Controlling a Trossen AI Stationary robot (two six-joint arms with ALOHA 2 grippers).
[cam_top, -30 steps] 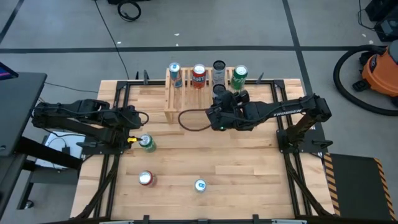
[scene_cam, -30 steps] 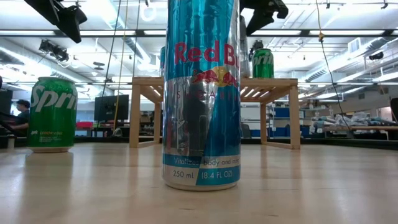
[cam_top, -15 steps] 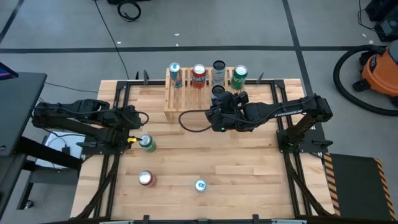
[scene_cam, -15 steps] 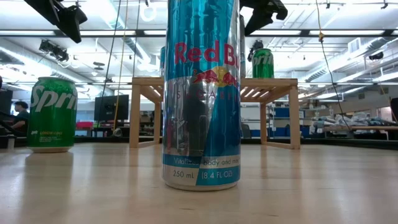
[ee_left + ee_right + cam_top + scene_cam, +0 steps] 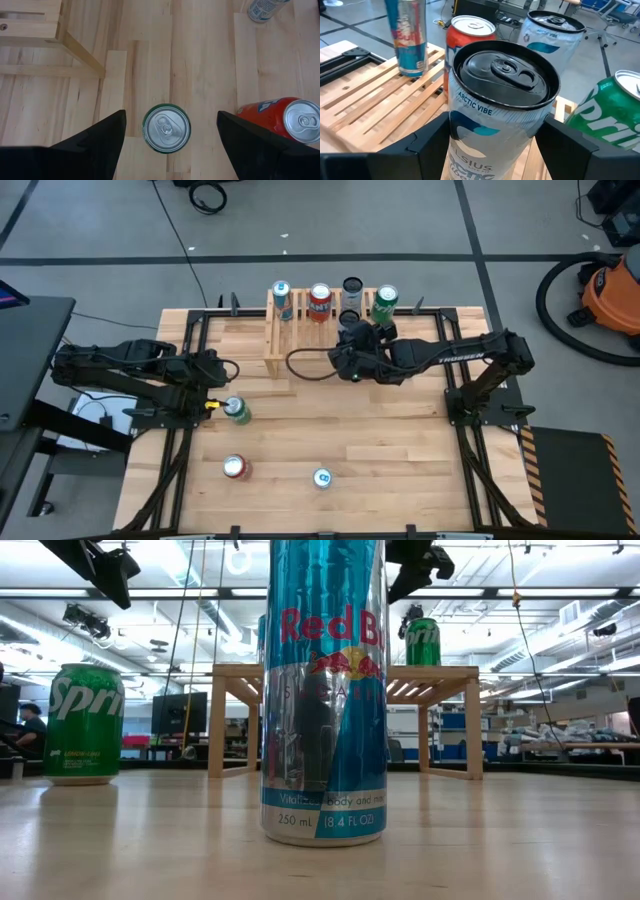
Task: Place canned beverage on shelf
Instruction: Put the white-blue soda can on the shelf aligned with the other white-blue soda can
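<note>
Right gripper [image 5: 349, 332] shifted toward 12 o'clock, to shelf [image 5: 272, 340] | clamped on black-lidded can [image 5: 501, 112] | left gripper [image 5: 170, 135] parted over green can [image 5: 166, 128]

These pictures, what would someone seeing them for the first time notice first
The right pincer is shut on a black-topped can, held at the wooden shelf, where four cans already stand along the back tier. In the low view a tall blue Red Bull can fills the middle of the picture. The left pincer hangs open above a green can on the table.
</note>
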